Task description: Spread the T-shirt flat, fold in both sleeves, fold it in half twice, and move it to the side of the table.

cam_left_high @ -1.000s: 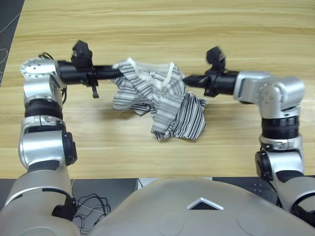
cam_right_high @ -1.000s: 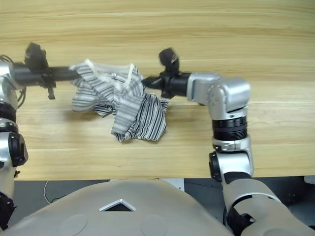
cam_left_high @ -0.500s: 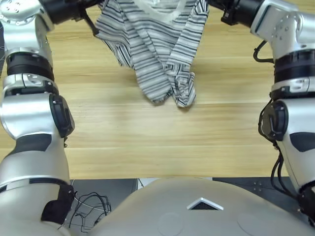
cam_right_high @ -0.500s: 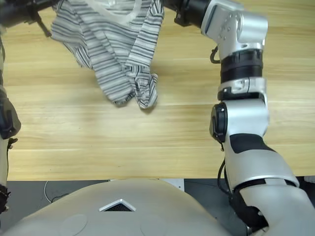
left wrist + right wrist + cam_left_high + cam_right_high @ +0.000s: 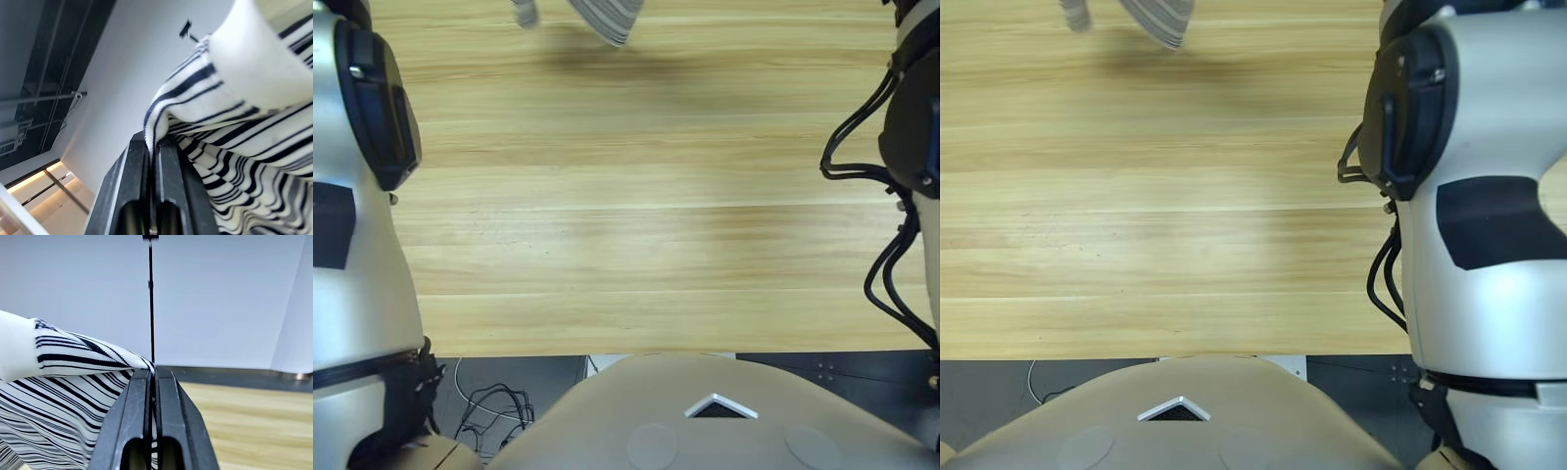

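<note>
A striped T-shirt, judged light, soft and limp, is held up above the wooden table, its lowest fold dangling over the table's far part, and is pinched near its white trim by the tightly closed left gripper and right gripper.

Black-and-white striped T-shirt, apparently white-trimmed.
</note>
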You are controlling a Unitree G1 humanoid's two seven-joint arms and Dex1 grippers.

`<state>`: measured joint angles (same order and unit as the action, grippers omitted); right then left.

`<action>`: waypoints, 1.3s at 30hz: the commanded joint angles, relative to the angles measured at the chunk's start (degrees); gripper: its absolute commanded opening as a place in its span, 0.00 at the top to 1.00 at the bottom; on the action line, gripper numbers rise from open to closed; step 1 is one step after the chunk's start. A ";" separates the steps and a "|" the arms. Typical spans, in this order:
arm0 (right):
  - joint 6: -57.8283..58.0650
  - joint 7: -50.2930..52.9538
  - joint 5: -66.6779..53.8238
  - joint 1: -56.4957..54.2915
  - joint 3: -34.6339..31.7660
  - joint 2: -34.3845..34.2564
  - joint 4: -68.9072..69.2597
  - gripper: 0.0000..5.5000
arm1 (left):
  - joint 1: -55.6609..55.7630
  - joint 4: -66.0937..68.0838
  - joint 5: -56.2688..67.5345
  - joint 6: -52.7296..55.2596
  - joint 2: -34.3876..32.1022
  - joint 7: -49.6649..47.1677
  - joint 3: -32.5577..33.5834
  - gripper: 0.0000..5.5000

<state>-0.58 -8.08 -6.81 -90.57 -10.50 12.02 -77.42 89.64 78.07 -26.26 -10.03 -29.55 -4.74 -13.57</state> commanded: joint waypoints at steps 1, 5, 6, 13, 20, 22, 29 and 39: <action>1.76 -6.66 2.93 3.18 0.58 -2.05 -1.12 0.98 | -5.67 0.65 -2.67 -4.29 2.24 4.97 -2.43 0.98; 3.56 -16.70 6.12 10.50 3.12 -3.65 -1.06 0.98 | -17.50 0.12 -5.31 -14.02 1.47 14.15 -6.58 0.98; 4.10 -20.60 6.67 12.85 3.77 -3.59 -0.90 0.98 | -20.87 -0.36 -4.68 -17.67 0.48 18.53 -6.71 0.98; 10.48 -44.43 1.56 21.99 0.15 2.66 2.37 0.98 | -31.96 -13.90 7.18 -39.03 -16.71 48.82 -2.12 0.98; 10.55 -62.93 2.21 32.65 6.84 6.97 16.38 0.98 | -44.02 -41.46 26.64 -28.94 -22.46 68.09 2.84 0.98; 9.91 -65.88 3.00 37.45 10.08 7.63 22.35 0.98 | -51.49 -48.51 26.32 -26.81 -21.47 69.39 0.51 0.98; 15.37 -78.76 -0.01 53.33 17.65 13.40 43.81 0.98 | -74.36 -69.14 30.92 -15.50 -29.19 81.33 -4.99 0.98; 17.79 -80.08 0.64 69.03 27.83 20.10 66.85 0.98 | -89.76 -88.84 30.93 -7.51 -38.53 85.05 -2.17 0.98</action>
<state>18.79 -89.86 -8.15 -22.30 15.26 30.87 -11.78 1.37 -10.70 7.14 -18.02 -69.00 80.93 -14.07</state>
